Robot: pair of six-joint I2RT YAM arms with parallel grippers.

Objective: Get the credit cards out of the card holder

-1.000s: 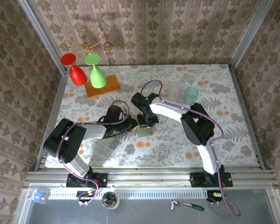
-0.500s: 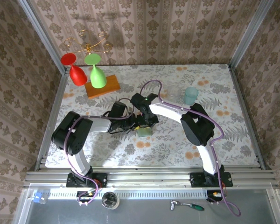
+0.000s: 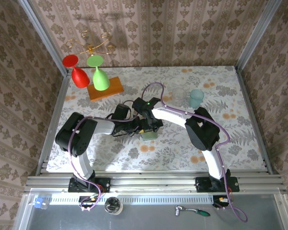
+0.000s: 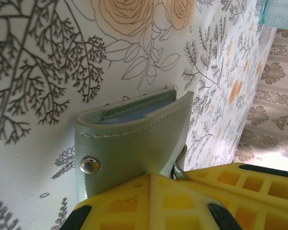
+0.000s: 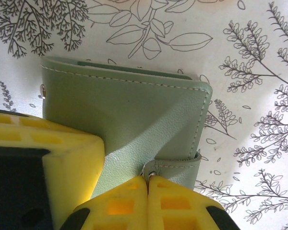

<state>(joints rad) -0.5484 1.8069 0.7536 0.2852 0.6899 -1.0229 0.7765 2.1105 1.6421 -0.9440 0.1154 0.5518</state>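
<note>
While left claw, shut, rested against the holder and right claw clamped it, its soft flap (by the tab) looked best to grip.

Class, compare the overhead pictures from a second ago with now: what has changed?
The left gripper, shut, shifted slightly right, at the card holder. Unchanged: the right gripper stays shut on the snap tab, and the card holder lies in the same place.
</note>
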